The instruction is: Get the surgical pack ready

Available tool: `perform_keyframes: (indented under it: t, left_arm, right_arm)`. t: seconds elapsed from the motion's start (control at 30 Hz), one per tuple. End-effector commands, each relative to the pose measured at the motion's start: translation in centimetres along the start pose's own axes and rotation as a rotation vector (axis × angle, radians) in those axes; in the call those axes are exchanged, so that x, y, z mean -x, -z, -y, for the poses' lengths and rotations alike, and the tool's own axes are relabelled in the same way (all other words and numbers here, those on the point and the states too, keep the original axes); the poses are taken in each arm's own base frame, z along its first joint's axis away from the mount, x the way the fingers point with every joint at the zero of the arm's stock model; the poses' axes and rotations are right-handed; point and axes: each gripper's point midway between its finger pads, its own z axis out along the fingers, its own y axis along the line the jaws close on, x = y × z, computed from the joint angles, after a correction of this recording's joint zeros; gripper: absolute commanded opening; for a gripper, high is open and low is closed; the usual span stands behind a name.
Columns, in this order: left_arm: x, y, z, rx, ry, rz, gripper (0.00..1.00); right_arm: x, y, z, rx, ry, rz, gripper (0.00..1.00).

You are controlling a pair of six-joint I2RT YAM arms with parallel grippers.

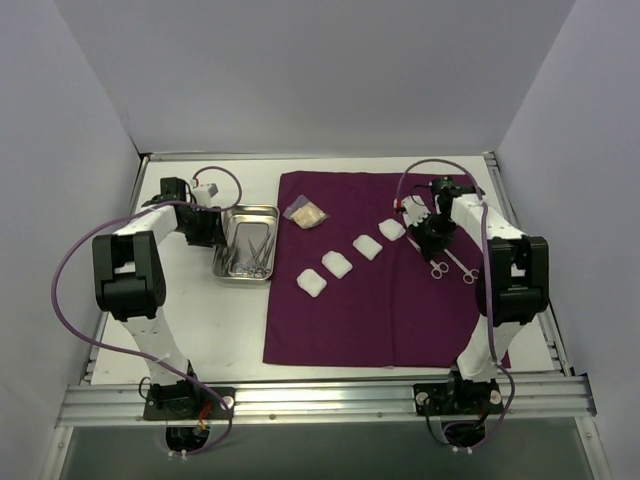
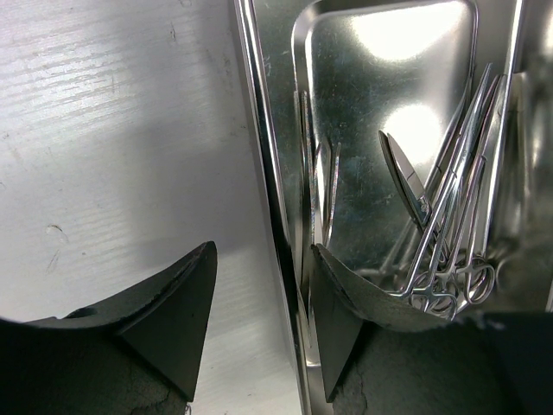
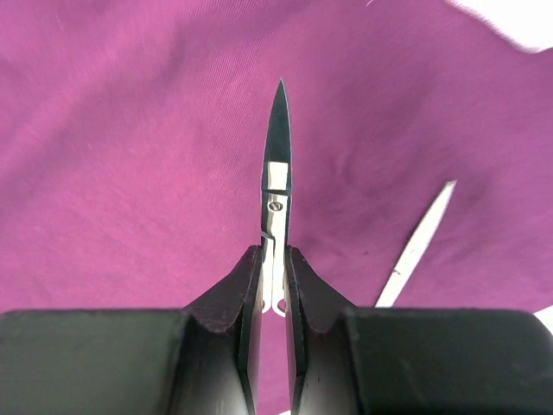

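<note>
- Purple cloth (image 1: 380, 290) lies spread flat on the white counter (image 1: 200, 330). Four white gauze pads (image 1: 337, 263) are already set in a slanting row on its upper half.
- One ring-handled instrument lies on the cloth near its right edge, so laying out is under way.
- The right tool (image 3: 274, 252) is pressed together on a pair of pointed scissors (image 3: 276, 147) just above the cloth. This looks like an instrument just picked up from the cloth.
- The steel tray (image 1: 246, 245) sits on the counter just left of the cloth, with several clamps (image 2: 449, 251) left inside. By my reckoning the job is about half done.
- The left tool (image 2: 262, 259) is spread, straddling the tray's rim and pinching nothing.
- A small packet (image 1: 305, 213) rests at the cloth's upper left corner; its contents are probably more gauze, but it is too small to tell.
- No brand, label or writing can be read anywhere.
</note>
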Motion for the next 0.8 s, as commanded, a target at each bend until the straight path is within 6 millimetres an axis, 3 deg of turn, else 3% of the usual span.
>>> perform_keyframes:
  t: [0.0,0.17,0.37,0.5,0.53,0.6,0.63,0.77]
  left_arm:
    - [2.0,1.0,0.0,0.008,-0.021,0.069,0.56]
    - [2.0,1.1,0.0,0.013,-0.023,0.068,0.56]
    - [2.0,1.1,0.0,0.013,-0.021,0.068,0.57]
    - [2.0,1.0,-0.1,0.014,-0.022,0.067,0.56]
    - [2.0,1.1,-0.1,0.016,-0.021,0.068,0.56]
    - [2.0,1.1,-0.1,0.016,-0.021,0.068,0.56]
    - [2.0,1.0,-0.1,0.014,-0.021,0.067,0.56]
    - [1.9,0.9,-0.2,0.018,-0.020,0.061,0.56]
  right_arm:
    - [3.0,2.9,0.0,-0.006,-0.070,0.098,0.00]
    - [7.3,4.6,-0.7,0.012,-0.162,0.199,0.00]
    - [14.5,6.4,-3.9,-0.017,-0.240,0.366,0.00]
    - [21.4,8.1,-7.5,0.047,-0.392,0.562,0.00]
    - [23.1,8.3,-9.7,0.085,-0.402,0.599,0.00]
    - [26.8,9.5,-11.9,0.141,-0.508,0.720,0.00]
    - [28.3,9.6,-14.7,0.182,-0.512,0.751,0.00]
    - [34.5,9.7,-20.0,0.313,-0.657,0.884,0.00]
